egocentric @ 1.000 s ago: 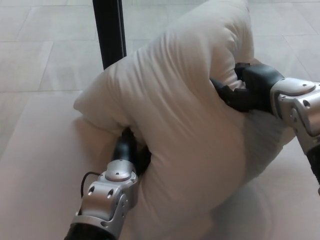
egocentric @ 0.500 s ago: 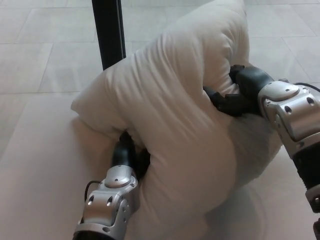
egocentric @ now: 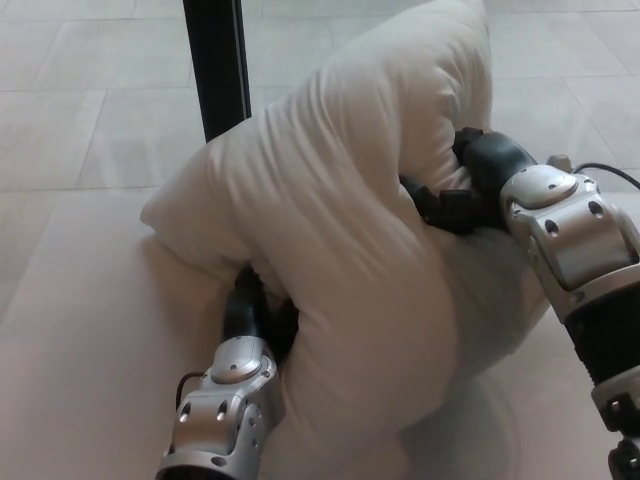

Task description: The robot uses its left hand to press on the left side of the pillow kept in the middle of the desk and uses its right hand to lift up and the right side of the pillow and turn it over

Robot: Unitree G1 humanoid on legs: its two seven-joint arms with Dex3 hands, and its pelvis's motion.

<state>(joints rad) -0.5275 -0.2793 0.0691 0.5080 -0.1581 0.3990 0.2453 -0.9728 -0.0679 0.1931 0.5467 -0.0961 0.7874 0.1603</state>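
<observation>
A big white pillow [egocentric: 340, 230] is folded over itself in the middle of the pale desk [egocentric: 70, 330], its right side raised and curled toward the left. My right hand [egocentric: 455, 195] is shut on that raised right side, its black fingers sunk into the fabric. My left hand [egocentric: 255, 305] lies under the fold, pushed against the pillow's lower left part; its black fingers show in part at the pillow's edge, and only their tips are hidden by the fabric.
A black upright post [egocentric: 215, 65] stands behind the pillow at the back left. Beyond the desk lies a tiled floor [egocentric: 90, 110]. The desk surface spreads out to the left and front of the pillow.
My right hand has carried the pillow's raised side a little farther left, and its forearm has come more into view. The left forearm has shifted slightly, still under the fold.
</observation>
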